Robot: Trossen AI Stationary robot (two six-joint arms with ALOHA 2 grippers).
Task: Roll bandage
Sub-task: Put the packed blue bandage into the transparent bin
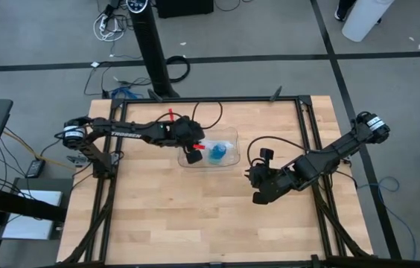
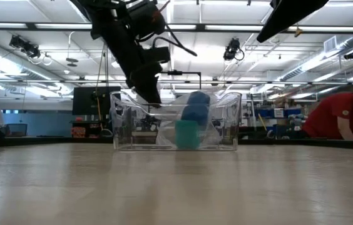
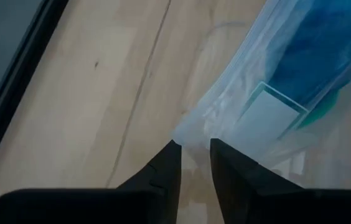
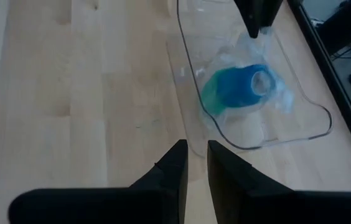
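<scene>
From above, the left gripper hangs over the left end of the clear plastic tray, where the blue bandage sits rolled nearer the middle; the right gripper waits well apart over bare wooden table. At table height, the roll sits above a teal block inside the tray. The left wrist view shows the fingers slightly parted, empty, at the tray's edge. The right wrist view shows its fingers narrowly apart, holding nothing, the tray ahead.
</scene>
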